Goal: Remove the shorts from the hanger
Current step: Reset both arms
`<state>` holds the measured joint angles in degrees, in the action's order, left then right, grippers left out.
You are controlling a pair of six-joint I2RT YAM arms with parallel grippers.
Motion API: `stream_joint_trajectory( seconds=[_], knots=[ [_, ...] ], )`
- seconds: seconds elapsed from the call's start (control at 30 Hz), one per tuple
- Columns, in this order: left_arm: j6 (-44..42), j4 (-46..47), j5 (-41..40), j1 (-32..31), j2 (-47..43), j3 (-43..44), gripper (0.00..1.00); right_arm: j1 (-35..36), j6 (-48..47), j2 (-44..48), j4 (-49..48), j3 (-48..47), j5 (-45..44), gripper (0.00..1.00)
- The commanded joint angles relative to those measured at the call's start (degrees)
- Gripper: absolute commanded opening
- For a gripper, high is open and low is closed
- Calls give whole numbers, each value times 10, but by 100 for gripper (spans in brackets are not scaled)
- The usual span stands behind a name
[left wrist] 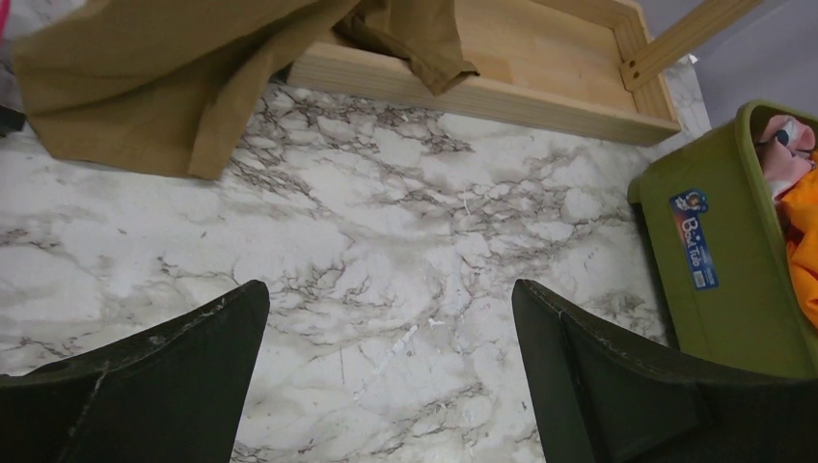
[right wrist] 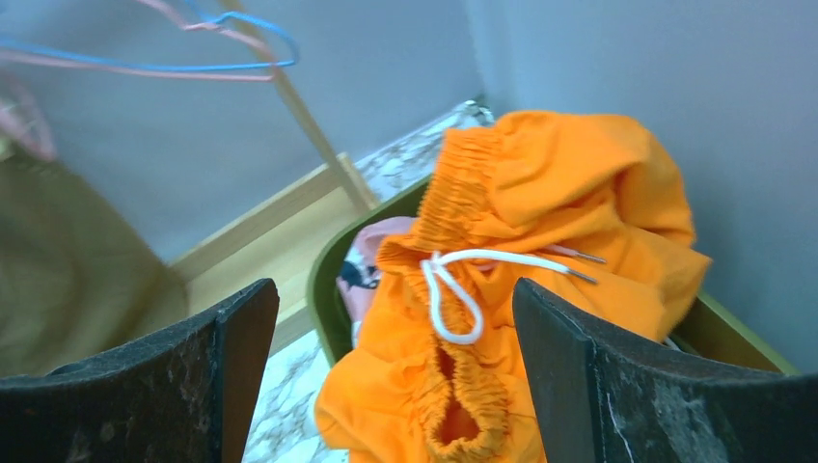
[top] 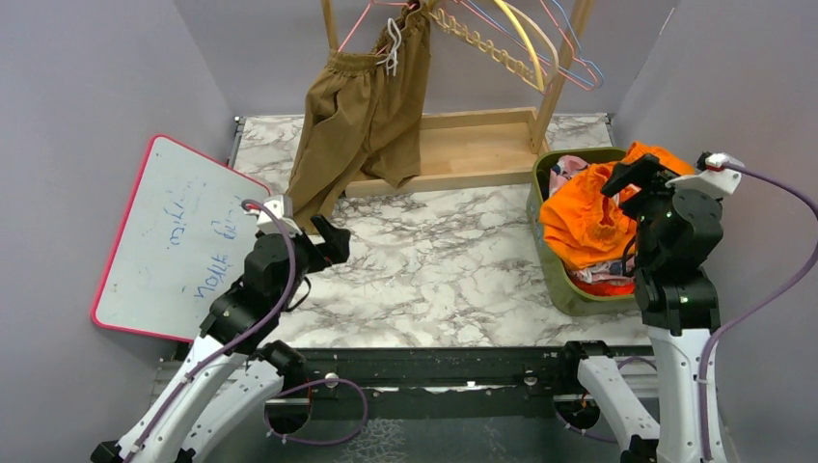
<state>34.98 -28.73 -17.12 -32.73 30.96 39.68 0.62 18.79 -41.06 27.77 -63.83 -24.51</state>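
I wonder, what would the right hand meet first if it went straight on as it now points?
Probably the bright orange shorts heaped in the green bin, straight ahead of the right hand, though depth is hard to judge.

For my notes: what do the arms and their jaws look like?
The left arm and right arm match: white lower links, black upper joints, a lilac cable along each. The left gripper and right gripper each carry a small white wrist block. Jaws are broad, black, scuffed whitish at the edges.
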Motion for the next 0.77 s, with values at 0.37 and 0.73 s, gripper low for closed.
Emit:
stream_joint_trajectory(
  seconds=[0.37,0.73],
  knots=[
    [-156,-108,-297,-1,7,186,99,-4,-71,36,-38,26,374,100],
    [-146,-123,-307,-1,14,190,99,-4,-68,45,-20,43,373,100]
  ],
)
